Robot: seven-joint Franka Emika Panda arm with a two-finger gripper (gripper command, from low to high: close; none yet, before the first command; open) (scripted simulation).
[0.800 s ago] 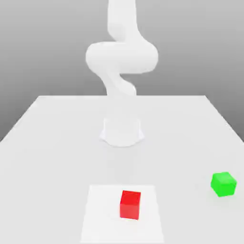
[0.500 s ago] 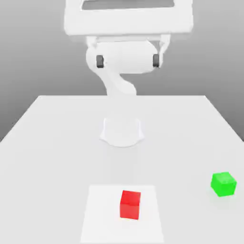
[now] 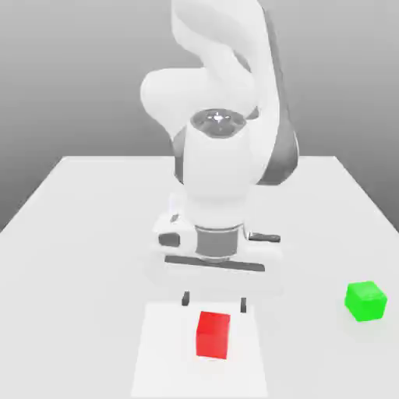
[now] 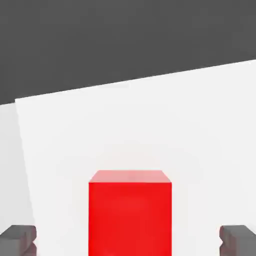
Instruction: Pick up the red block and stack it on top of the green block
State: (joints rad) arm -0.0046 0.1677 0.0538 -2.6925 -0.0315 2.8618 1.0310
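Red block [image 3: 213, 334]: 1, on the white mat
Green block [image 3: 365, 301]: 1, off the mat
White mat [image 3: 156, 366]: 1
Worktop [image 3: 78, 234]: 1
Tool [image 3: 214, 301]: 1, with 2 fingers [image 3: 185, 298]

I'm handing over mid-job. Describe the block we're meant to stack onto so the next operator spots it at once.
Start at the white table and find the robot's end effector, open above the red block on a lighter square patch. Look toward the exterior view's right edge: the green block sits alone there, off the patch. It is the only green cube.
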